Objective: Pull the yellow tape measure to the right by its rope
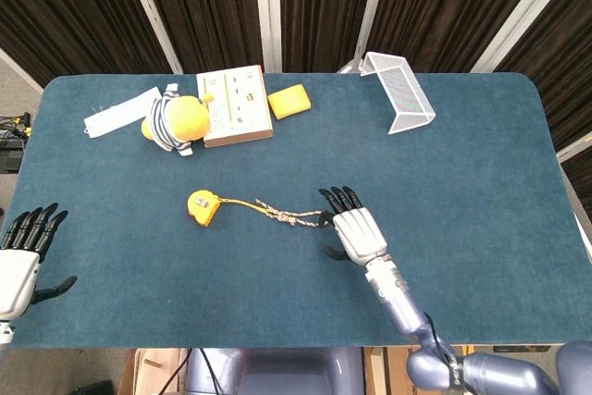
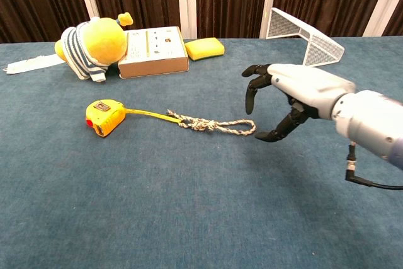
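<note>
The yellow tape measure [image 1: 203,206] [image 2: 104,116] lies left of the table's middle, its yellow tape drawn out to the right. A braided rope [image 1: 293,218] [image 2: 215,126] is knotted to the tape and ends in a loop pointing right. My right hand [image 1: 355,233] [image 2: 291,95] hovers just right of the loop's end, palm down, fingers spread and curved, holding nothing. My left hand [image 1: 23,261] hovers open at the table's near left edge, far from the tape measure.
A yellow plush toy in a striped shirt [image 1: 174,120], a beige box [image 1: 235,104] and a yellow sponge [image 1: 289,101] sit at the back left. A white mesh rack [image 1: 398,92] stands at the back right. A white strip [image 1: 120,113] lies far left.
</note>
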{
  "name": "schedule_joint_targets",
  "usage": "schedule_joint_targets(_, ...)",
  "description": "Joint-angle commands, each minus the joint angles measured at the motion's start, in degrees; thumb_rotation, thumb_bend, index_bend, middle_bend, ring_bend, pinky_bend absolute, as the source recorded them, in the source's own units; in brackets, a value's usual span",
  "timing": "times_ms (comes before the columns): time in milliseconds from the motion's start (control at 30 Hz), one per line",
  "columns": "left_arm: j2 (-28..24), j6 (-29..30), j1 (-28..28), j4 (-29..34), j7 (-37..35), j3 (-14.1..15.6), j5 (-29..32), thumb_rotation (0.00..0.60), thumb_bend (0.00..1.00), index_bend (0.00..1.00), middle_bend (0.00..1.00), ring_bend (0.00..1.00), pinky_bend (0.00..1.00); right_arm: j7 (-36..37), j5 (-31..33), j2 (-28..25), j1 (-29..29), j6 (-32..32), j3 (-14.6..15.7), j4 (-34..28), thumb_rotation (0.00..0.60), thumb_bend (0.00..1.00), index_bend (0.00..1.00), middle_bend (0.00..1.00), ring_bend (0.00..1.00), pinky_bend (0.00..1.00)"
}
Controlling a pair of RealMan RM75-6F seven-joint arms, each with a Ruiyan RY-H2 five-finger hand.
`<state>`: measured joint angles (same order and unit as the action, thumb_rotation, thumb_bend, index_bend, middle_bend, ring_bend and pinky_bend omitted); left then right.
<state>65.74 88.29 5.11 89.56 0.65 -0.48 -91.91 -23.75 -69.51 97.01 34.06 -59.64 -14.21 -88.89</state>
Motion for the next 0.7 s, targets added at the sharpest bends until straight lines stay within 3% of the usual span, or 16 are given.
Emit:
schedule_joint_targets(33, -0.02, -0.01, 0.01, 0.01, -0.09, 0.05, -0.05, 0.6, 0.0, 0.0, 0.0, 0.0, 0.0, -1.25, 2.46, 2.73, 1.63, 0.53, -0.88, 2.84, 0.6, 0.28, 0.5, 0.12, 0.0, 0.0)
schedule_joint_targets(367, -0.12, -0.77, 0.23, 0.0, -0.71, -0.09, 0.67, 0.6, 0.0, 0.0, 0.0, 0.0, 0.0, -1.18, 8.24, 5.62, 3.42, 1.2, -2.83, 9.1, 0.6, 0.32, 0.5, 0.12, 0.0, 0.0)
schedule_joint_targets(700, 0.05, -1.77, 0.68, 0.39, -0.33, -0.12, 1.06, 0.6, 0.0, 0.0, 0.0, 0.0, 0.0, 1.18, 9.23, 7.46, 3.89, 0.66, -2.25, 12.03, 0.6, 0.32, 0.5, 0.12, 0.0, 0.0)
